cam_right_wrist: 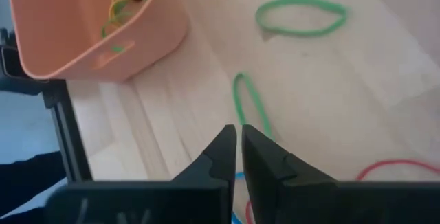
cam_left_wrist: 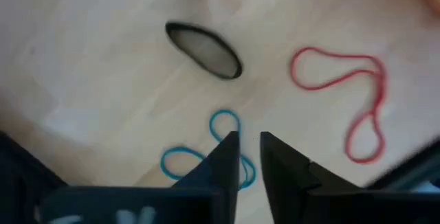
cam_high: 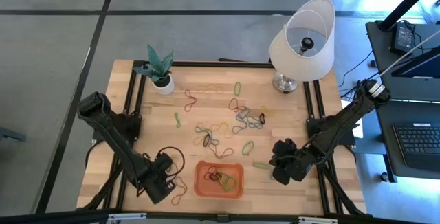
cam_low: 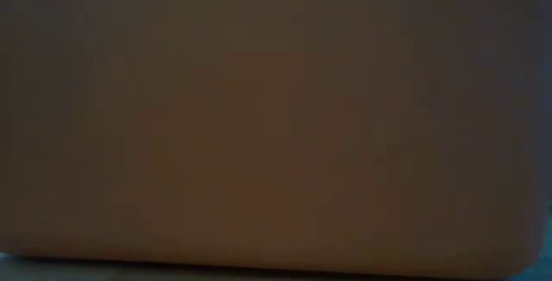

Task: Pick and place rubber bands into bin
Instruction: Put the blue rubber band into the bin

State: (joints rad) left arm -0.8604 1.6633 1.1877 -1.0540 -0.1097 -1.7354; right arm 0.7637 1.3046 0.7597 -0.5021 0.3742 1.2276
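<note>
**Both hands low beside the bin, fingers nearly together**

The left hand (cam_high: 165, 183) hangs low over the bench (cam_high: 124, 114) just left of the bin (cam_high: 237, 189), its fingers (cam_left_wrist: 227, 159) a narrow slit apart and holding nothing; a blue band (cam_left_wrist: 223, 124) lies right at the tips, a black band (cam_left_wrist: 204, 49) and a red band (cam_left_wrist: 344, 80) beyond. The right hand (cam_high: 282, 169) sits right of the bin, fingers (cam_right_wrist: 223, 152) almost closed and empty, a green band (cam_right_wrist: 249, 104) just past them. Several bands lie in the bin; most are scattered mid-bench.
</note>
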